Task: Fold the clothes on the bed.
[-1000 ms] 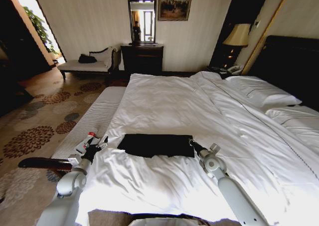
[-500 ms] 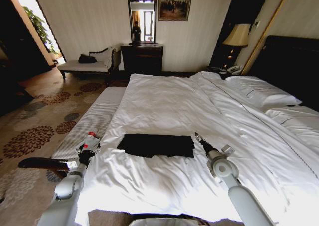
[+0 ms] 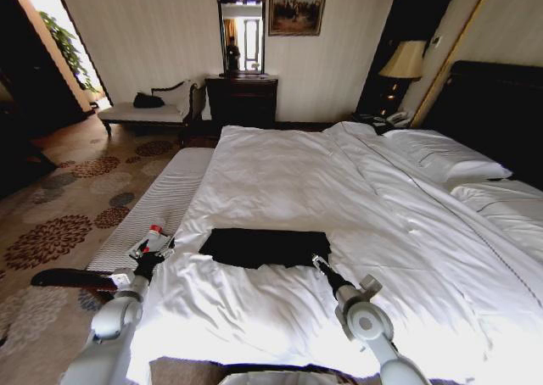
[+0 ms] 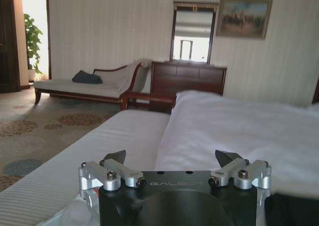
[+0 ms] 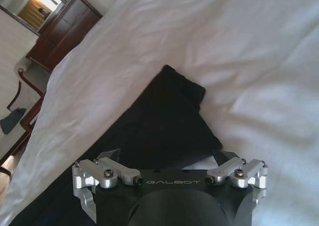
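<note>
Right gripper (image 5: pixel 168 159) jaws standing apart, nothing between them, hovering over the near right corner of the black T-shirt (image 3: pixel 265 247), probably lining up for a corner pinch. Contact with the fabric is hard to judge from the head view; looks just above it. T-shirt is lying as a flat dark rectangle on the white duvet, near the foot of the bed (image 3: pixel 356 190), toward its left side. Lettering isn't showing, so likely already folded at least once. Left gripper (image 4: pixel 174 159) jaws also apart and empty, moving off the bed's left edge beside the striped bench (image 3: pixel 157 203), level with the shirt, well apart from it, pointing along the room toward the chaise (image 4: pixel 94 84).
</note>
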{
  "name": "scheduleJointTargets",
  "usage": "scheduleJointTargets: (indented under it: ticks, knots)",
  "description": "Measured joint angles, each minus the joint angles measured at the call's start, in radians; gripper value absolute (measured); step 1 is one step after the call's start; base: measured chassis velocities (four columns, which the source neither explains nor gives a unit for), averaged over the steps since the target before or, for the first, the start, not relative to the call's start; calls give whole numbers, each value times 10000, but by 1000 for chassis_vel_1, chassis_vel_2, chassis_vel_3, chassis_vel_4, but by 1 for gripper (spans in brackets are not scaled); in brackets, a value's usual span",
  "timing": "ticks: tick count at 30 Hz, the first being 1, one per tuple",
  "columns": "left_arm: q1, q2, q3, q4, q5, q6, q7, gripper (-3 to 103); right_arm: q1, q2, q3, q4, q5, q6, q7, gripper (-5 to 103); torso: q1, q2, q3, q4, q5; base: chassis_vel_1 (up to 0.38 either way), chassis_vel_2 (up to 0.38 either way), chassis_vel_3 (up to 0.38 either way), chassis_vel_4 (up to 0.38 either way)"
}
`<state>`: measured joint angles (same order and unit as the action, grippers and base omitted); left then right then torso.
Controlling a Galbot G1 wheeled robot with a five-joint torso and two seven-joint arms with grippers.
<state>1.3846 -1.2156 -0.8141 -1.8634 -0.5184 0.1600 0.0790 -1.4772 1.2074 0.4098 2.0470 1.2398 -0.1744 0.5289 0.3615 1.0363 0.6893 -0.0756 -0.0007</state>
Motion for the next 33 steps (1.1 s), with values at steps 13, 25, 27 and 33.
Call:
scheduleJointTargets:
  ticks: [13,25,27,33]
  knots:
    - [-506,-53,-552,-2446,-5479,395,-556,100,-27,699,86,-200,267,331,182,80,0,-2,1,-2,3,0,0,0,0]
    - [120,-227,-467,-3997,-5251,456,-439,100,218,675,192,-479,332,367,190,36,0,-2,1,1,2,0,0,0,0]
    - [142,-232,-463,-3995,-5199,456,-438,100,239,665,207,-479,348,365,197,31,0,-2,1,1,1,0,0,0,0]
    - [175,-268,-391,-3835,-4816,452,-433,100,249,621,285,-320,430,347,249,9,0,-2,1,0,3,0,0,0,0]
